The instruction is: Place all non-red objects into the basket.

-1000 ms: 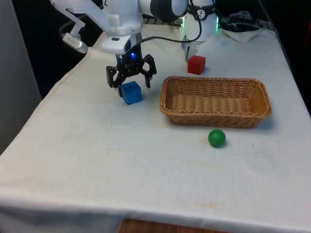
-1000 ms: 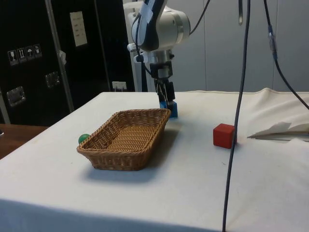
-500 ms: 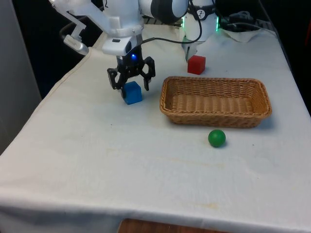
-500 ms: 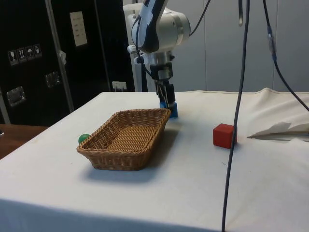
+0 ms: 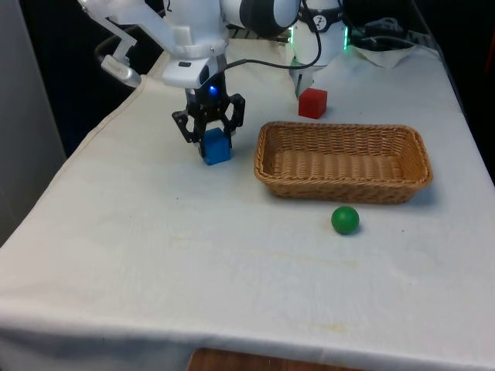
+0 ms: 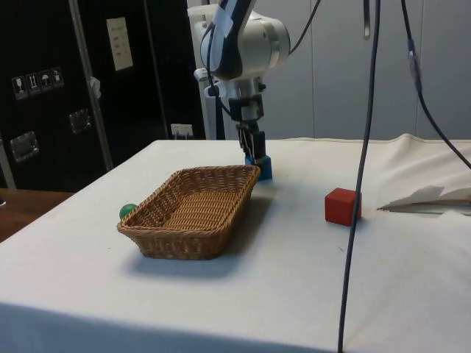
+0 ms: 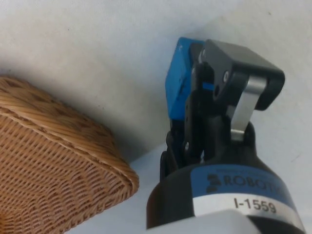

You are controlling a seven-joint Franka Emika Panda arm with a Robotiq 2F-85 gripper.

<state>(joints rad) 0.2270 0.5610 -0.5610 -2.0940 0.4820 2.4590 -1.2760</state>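
Fingers (image 5: 203, 131) that were spread wide a second ago are now pressing together on the blue cube (image 5: 216, 147), clamping its two sides. The gripper (image 6: 254, 156) is sitting low over the worktop (image 5: 193, 247), just beside the wicker basket's (image 5: 343, 164) short end. A green ball (image 5: 345, 219) is lying near the basket's long side, and a red cube (image 5: 312, 103) is resting toward the worktop's far edge.
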